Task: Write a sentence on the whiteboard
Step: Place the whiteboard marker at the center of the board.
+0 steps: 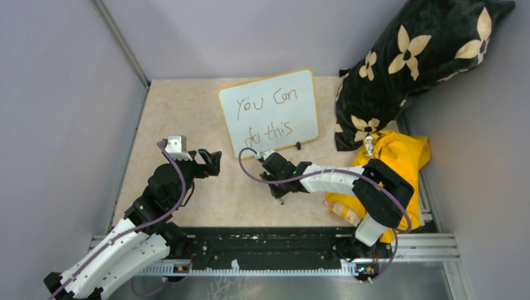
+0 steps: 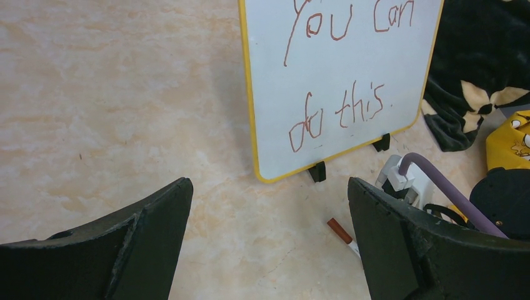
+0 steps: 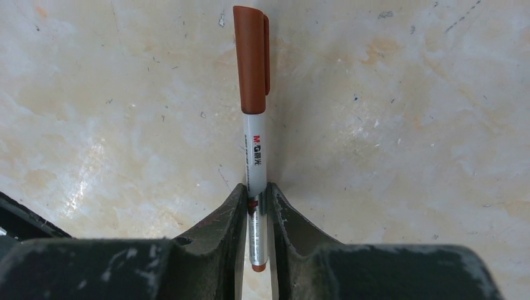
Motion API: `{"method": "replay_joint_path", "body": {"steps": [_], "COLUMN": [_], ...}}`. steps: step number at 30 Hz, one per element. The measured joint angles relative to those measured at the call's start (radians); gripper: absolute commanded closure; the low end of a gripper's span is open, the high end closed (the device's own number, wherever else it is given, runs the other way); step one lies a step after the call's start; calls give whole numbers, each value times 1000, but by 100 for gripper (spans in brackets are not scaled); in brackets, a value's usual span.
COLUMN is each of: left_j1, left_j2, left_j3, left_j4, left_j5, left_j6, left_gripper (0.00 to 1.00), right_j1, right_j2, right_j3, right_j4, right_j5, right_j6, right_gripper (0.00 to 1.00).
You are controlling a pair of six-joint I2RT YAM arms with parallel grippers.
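Nearest, a black rail along the front of the table. Just past it on the left, the left gripper, spread wide, holding nothing, facing the lower left corner of the whiteboard.

To its right, low over the tabletop, the right gripper, fingers nearly together on either side of a marker. Cannot tell whether pinching the barrel or merely flanking it. Marker capped, with the reddish-brown cap pointing straight out past the fingertips. Long axis in line with the gripper, rear end tucked between the fingers.

Underneath, a beige marbled top, scuffed with small dark specks.

Further back, near the middle, the whiteboard again: propped on two black feet, face toward the arms. Long axis left to right, skewed so the right end sits further away. Across it the sentence, "You can do this", in two lines, upright from the arms' side.

Right gripper just in front of the board's lower edge, apart from it.

Off to the right, a yellow cloth. Behind that, a black pillow with cream flowers, close beside the board's right edge.

All round, plain grey walls.
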Motion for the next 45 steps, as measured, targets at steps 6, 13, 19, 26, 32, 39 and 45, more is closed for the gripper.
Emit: {"method": "replay_joint_path", "body": {"steps": [6, 13, 19, 26, 32, 39, 45], "left_j1": [0, 0, 0, 0, 0, 0, 0], "left_j2": [0, 0, 1, 6, 8, 8, 8], "left_j3": [0, 0, 0, 0, 0, 0, 0], "left_j4": [0, 0, 0, 0, 0, 0, -1], "left_j5": [0, 0, 0, 1, 1, 5, 8], "left_j6": [0, 0, 0, 0, 0, 0, 0], "left_gripper": [1, 1, 1, 1, 1, 1, 1], "right_j1": [0, 0, 0, 0, 0, 0, -5], "right_j2": [3, 5, 5, 5, 6, 6, 5], "right_j3": [-1, -1, -3, -7, -8, -16, -22], "right_j4": [16, 27, 31, 50, 55, 77, 84], "right_j5": [2, 6, 8, 11, 13, 18, 23], "right_j6": [8, 16, 18, 19, 19, 23, 24], "right_gripper": [80, 80, 79, 78, 77, 82, 100]}}
